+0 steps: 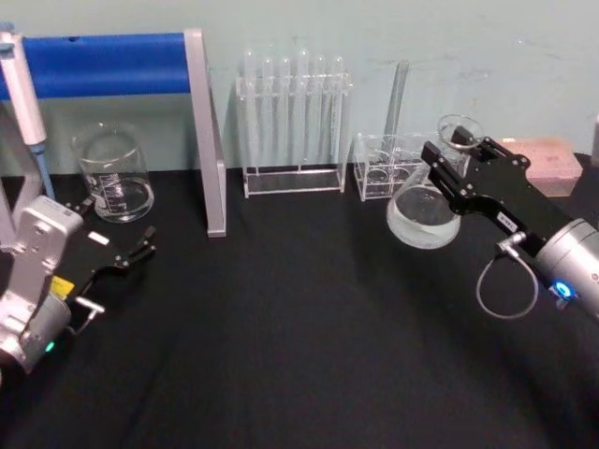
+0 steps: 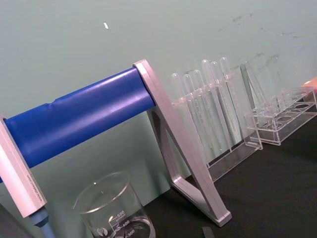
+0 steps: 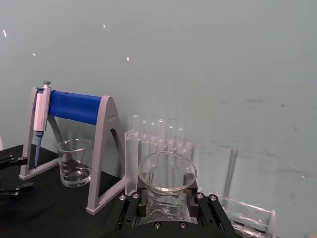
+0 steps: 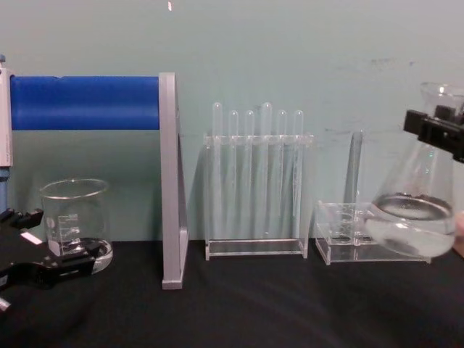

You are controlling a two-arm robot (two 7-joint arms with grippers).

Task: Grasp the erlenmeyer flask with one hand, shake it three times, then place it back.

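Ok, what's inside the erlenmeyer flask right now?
A shallow pool of clear liquid sits in the wide base of the erlenmeyer flask; above it the body looks empty. The right gripper clamps the neck, hiding the inside there.

Right of the frame: a clear glass flask (image 1: 423,220) and the black right hand (image 1: 459,154). Black tabletop (image 1: 299,355). Upper left: a blue bar (image 1: 103,64) on a grey frame (image 1: 208,140), and a clear beaker (image 1: 114,173) with white markings. Pale green wall (image 1: 374,28).

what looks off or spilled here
Nothing spilled or broken. Only the flask stands out: it leans in the right gripper, clamped at the neck, liquid inside. Beaker and tube rack stand upright; left gripper idle near the beaker.
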